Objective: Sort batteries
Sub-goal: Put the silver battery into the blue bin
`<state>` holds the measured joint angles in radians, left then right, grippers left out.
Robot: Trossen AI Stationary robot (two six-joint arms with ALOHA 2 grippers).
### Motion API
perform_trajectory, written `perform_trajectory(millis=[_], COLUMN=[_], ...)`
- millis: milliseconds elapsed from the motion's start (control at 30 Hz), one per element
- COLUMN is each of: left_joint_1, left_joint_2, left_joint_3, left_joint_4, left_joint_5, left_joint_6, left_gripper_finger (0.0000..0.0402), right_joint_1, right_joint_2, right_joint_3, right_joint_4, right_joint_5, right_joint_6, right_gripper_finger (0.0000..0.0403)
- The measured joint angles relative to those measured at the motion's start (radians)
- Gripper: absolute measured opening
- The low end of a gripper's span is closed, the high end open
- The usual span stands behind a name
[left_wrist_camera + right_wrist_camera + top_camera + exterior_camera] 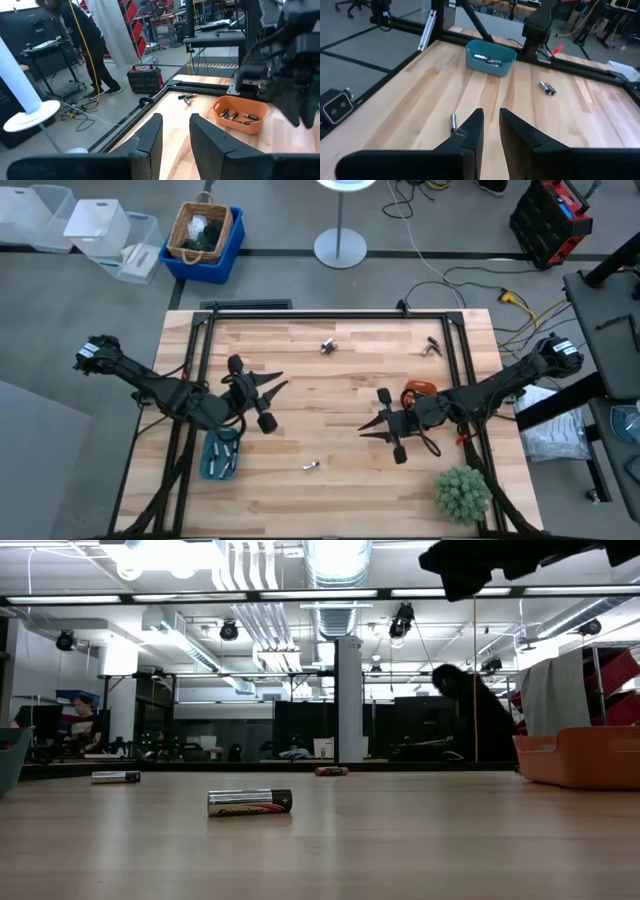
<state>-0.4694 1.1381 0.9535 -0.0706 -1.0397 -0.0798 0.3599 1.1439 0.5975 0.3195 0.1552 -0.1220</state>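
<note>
Low view: one battery (249,802) lies on its side on the worktop (400,850), silvery-grey body w/ dark label band & darker ends; two more sit farther back, one to the left (115,777), one near centre (331,771).

High view: loose batteries in 3 spots – a single one (310,466) near the front edge, mid-worktop; a small cluster (327,346) at the back centre; another pair (432,346) at the back right. More batteries lie inside the teal tray (221,454) at front left & the orange tray (419,389) at right; orange tray partly hidden by the right arm.

Left end effector (277,387) hangs above the worktop just behind the teal tray, fingers narrowly apart, nothing between them (left wrist view shows the gap). Right end effector (371,429) sits just front-left of the orange tray, fingers also slightly apart, empty; in the right wrist view the single battery lies just beside its fingertips, not touching.

Round green plant-like object (462,492) at front right corner. Blue bin w/ wicker basket (204,236) on floor behind the worktop.
</note>
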Motion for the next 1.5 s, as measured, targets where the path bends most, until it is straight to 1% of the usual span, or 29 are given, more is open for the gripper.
perform_trajectory(millis=[67, 167, 233, 367, 633, 800, 867, 1033, 1267, 1400, 1500], left_joint_1=[0.000, 0.000, 0.000, 0.000, 0.000, 0.000, 0.000, 0.000, -0.010, -0.010, -0.010], left_joint_2=[0.000, 0.000, 0.000, 0.000, 0.006, 0.027, 0.037, 0.066, 0.109, 0.133, 0.147], left_joint_3=[0.000, 0.000, 0.000, 0.000, 0.000, 0.000, 0.000, 0.000, 0.000, 0.000, 0.000], left_joint_4=[0.007, 0.028, 0.039, 0.048, 0.051, 0.052, 0.052, 0.054, 0.050, 0.037, -0.005], left_joint_5=[-0.001, -0.001, -0.001, -0.002, -0.002, 0.000, 0.000, 0.002, 0.002, 0.004, 0.004], left_joint_6=[-0.013, -0.017, -0.018, -0.017, -0.021, -0.090, -0.097, -0.098, -0.091, -0.087, -0.087], left_gripper_finger=[0.0078, 0.0078, 0.0078, 0.0078, 0.0078, 0.0078, 0.0078, 0.0078, 0.0078, 0.0078, 0.0078], right_joint_1=[0.002, 0.002, 0.002, 0.002, 0.002, 0.002, 0.002, 0.002, 0.009, 0.009, 0.009], right_joint_2=[-0.001, -0.004, -0.011, -0.024, -0.045, -0.043, -0.042, -0.043, -0.042, -0.042, -0.042], right_joint_3=[-0.009, -0.023, -0.028, -0.029, -0.029, -0.029, -0.029, -0.029, -0.029, -0.029, -0.029], right_joint_4=[0.001, -0.001, -0.001, -0.008, -0.007, -0.007, -0.009, -0.008, -0.051, -0.054, -0.054], right_joint_5=[-0.011, -0.065, -0.080, -0.081, -0.081, -0.077, -0.077, -0.077, -0.076, -0.042, -0.010], right_joint_6=[0.008, 0.018, 0.018, 0.019, 0.025, 0.045, 0.080, 0.231, 0.323, 0.387, 0.425], right_gripper_finger=[0.0061, 0.0066, 0.0069, 0.0070, 0.0058, 0.0059, 0.0061, 0.0065, 0.0057, 0.0054, 0.0054])
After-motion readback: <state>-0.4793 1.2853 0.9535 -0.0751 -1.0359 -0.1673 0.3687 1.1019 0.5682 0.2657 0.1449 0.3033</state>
